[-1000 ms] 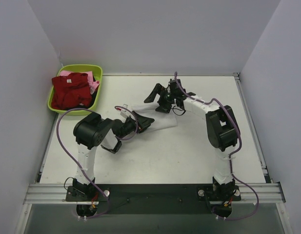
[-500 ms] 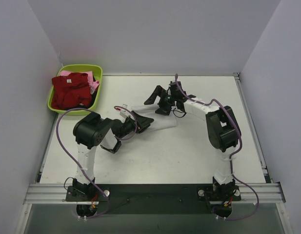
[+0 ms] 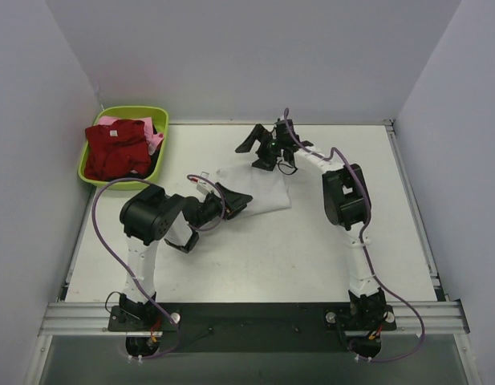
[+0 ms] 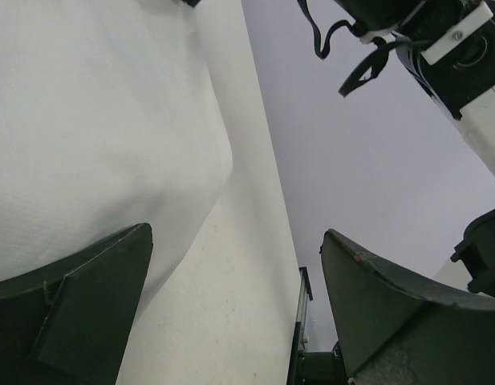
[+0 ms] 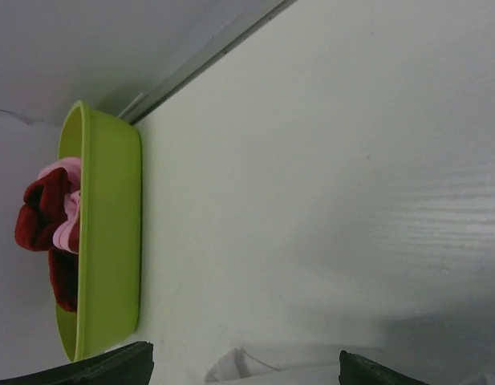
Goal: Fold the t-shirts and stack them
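Note:
A folded white t-shirt lies flat on the table's middle. My left gripper rests low at the shirt's left edge, open; in the left wrist view one finger sits over the white cloth, and the gap shows the cloth's edge and bare table. My right gripper hovers open just behind the shirt, facing left; its view shows a shirt corner at the bottom. A dark red t-shirt and a pink t-shirt are heaped in the lime-green basin.
The basin stands at the table's back left corner, with red cloth and pink cloth showing over its rim. Grey walls enclose the table on three sides. A metal rail runs along the near edge.
My right gripper has drawn back from the white shirt toward the rear and slightly left, and its arm has straightened. The left arm and the shirts have not moved.

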### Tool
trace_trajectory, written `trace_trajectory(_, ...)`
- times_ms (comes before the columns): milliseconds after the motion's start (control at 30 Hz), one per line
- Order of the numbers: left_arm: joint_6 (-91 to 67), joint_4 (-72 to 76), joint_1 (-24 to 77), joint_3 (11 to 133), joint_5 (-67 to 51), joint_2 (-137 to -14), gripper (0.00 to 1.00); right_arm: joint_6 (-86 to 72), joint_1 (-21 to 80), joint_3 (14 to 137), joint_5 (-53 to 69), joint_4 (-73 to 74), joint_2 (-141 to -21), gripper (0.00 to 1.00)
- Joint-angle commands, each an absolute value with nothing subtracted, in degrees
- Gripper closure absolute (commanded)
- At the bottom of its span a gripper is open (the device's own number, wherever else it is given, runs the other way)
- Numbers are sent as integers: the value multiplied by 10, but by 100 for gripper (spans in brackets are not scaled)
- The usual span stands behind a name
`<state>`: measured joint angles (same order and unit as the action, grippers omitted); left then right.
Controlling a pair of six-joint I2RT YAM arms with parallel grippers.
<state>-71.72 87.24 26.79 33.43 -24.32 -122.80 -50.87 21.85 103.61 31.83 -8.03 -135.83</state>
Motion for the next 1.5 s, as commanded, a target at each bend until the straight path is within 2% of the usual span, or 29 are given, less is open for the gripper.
trace_trajectory(0,-685,896,263,290,-259,-1267,3,-491,194,1113,329,-78,-1383,0)
trace_trajectory(200,-684,890,263,285,-272,-1245,3,-439,172,1116,303,-89,-1348,0)
trace_trajectory(367,-677,838,267,306,-287,-1164,3,-396,165,962,268,-149,-1214,0)
trace_trajectory(567,-626,659,274,380,-305,-1060,3,-402,165,808,269,-199,-1044,0)
trace_trajectory(733,-552,496,274,477,-301,-1019,3,-415,167,684,278,-231,-979,0)
trace_trajectory(800,-530,433,273,529,-295,-1027,3,-434,167,634,287,-262,-959,0)
trace_trajectory(1033,-509,413,249,634,-311,-1133,3,-465,171,525,298,-330,-911,0)
trace_trajectory(1467,-479,392,193,716,-330,-1237,3,-454,188,490,309,-323,-868,0)
